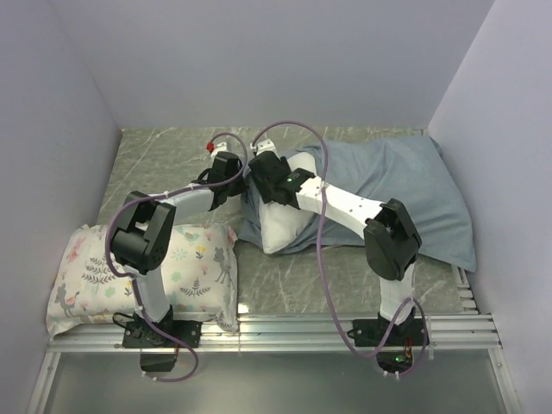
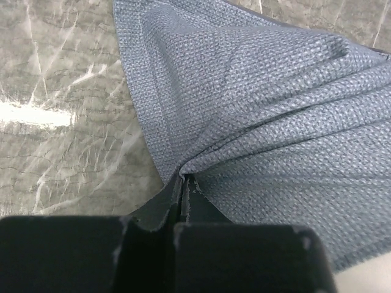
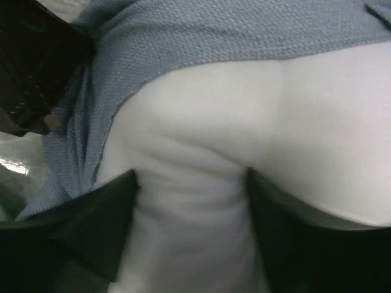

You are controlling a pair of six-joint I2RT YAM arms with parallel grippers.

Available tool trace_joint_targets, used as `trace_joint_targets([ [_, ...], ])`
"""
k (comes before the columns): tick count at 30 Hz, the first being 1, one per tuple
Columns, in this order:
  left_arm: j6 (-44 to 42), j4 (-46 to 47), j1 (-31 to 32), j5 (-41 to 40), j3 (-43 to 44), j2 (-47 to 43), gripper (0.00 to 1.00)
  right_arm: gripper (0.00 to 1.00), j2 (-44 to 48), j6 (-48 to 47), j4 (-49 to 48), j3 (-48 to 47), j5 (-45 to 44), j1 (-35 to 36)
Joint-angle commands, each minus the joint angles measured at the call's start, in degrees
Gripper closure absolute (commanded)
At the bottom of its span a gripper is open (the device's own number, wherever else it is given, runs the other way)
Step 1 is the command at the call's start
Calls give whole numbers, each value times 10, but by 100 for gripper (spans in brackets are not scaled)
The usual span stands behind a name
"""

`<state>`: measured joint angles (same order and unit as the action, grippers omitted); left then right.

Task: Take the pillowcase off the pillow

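The pillowcase (image 1: pixel 405 185) shows its plain grey-blue side and lies bunched over the right half of the table. In the left wrist view a corner of the pillowcase (image 2: pixel 256 104) is drawn taut into my left gripper (image 2: pixel 183 180), which is shut on its edge. The white pillow (image 1: pixel 280 228) sticks out of the cover's open end at the table's middle. My right gripper (image 3: pixel 192 183) is open, its fingers on either side of a creased bulge of the pillow (image 3: pixel 244 122), with the pillowcase (image 3: pixel 183 30) folded back behind. Both grippers meet above the opening, my left gripper (image 1: pixel 244 179) beside my right gripper (image 1: pixel 269 200).
A smaller floral-print pillow (image 1: pixel 185 259) lies at the near left, beside the left arm's base. The grey marbled table (image 2: pixel 61 122) is walled at the back and on both sides. A metal rail (image 1: pixel 285 328) runs along the near edge.
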<state>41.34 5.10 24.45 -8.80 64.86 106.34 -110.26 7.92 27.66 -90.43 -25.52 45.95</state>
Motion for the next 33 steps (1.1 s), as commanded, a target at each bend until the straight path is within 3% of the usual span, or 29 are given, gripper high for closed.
trace_joint_targets([
  [1, 5, 4, -4, 2, 3, -31, 100, 50, 6, 40, 32, 22, -8, -16],
  [5, 2, -4, -8, -7, 21, -31, 100, 100, 56, 50, 35, 53, -6, -30],
  [15, 16, -10, -83, 4, 66, -6, 100, 100, 346, 82, -10, 262, 121, -93],
  [22, 10, -18, -103, 6, 116, 35, 100, 100, 499, 97, -7, 314, 205, -121],
  [26, 1, -11, -89, 33, 134, 50, 100, 100, 513, 112, -27, 305, 253, -145],
  [30, -13, 20, -57, 61, 109, 53, 98, 100, 489, 139, -52, 232, 277, -155],
  [33, -11, 71, -41, 93, 64, 26, 77, 100, 439, 155, -60, 152, 296, -172],
])
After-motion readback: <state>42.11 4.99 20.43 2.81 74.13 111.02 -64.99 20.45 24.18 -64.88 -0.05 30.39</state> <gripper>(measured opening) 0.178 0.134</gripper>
